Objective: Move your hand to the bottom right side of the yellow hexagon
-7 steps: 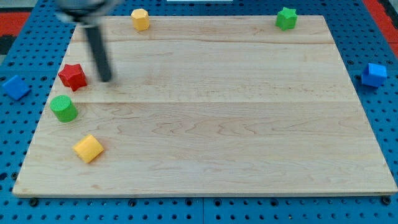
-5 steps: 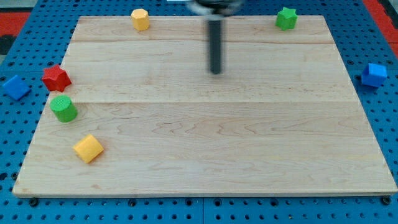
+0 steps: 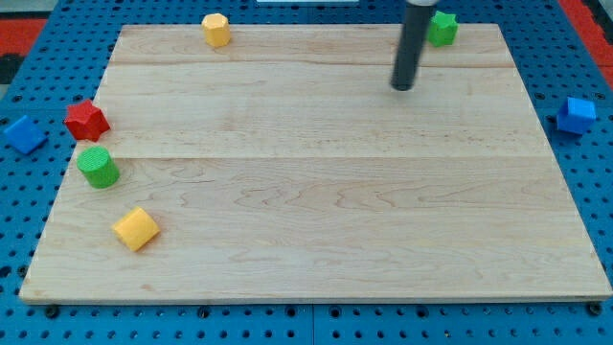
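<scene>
Nearest me, at the view's bottom, the wooden worktop [image 3: 316, 240] is lying bare except for the yellow cube [image 3: 135, 228] sitting at its lower left, with the green cylinder [image 3: 98, 167] just above it and the red star [image 3: 85, 120] hanging at the left edge. Two blue blocks are resting off the board, one at the view's left [image 3: 24, 133] and one at the right [image 3: 576, 114]. Further up, my tip [image 3: 402, 86] is touching down in the upper right part of the worktop, just below and left of the green star [image 3: 442, 28], which the rod is partly covering. There is no hand on this rig, only the straight rod, so I am reporting nothing spread or pinched. Farthest away, the yellow hexagon [image 3: 216, 30] is sitting at the top edge, well apart from my tip, toward the view's left. To do this well, I am judging that I should be sliding leftward along a line a little below the hexagon's level, slowing near it, and stopping just right of and below it without nudging it off the edge.
</scene>
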### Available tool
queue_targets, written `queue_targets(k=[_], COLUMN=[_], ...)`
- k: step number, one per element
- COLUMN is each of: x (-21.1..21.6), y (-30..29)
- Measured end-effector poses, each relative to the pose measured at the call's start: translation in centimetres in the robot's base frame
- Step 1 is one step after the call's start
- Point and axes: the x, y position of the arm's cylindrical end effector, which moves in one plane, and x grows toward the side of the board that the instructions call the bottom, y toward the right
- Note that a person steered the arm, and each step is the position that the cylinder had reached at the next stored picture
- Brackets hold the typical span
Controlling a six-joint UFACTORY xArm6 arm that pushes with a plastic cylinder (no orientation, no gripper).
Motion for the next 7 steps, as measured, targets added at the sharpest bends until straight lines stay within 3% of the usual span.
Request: queue_targets(k=[1,2,3,4,5,7], x=[0.7,0.7,0.7,-0.8,1.2,2.9], y=[-10.5,-15.5,-15.6,-5.8,-11.6,-8.6])
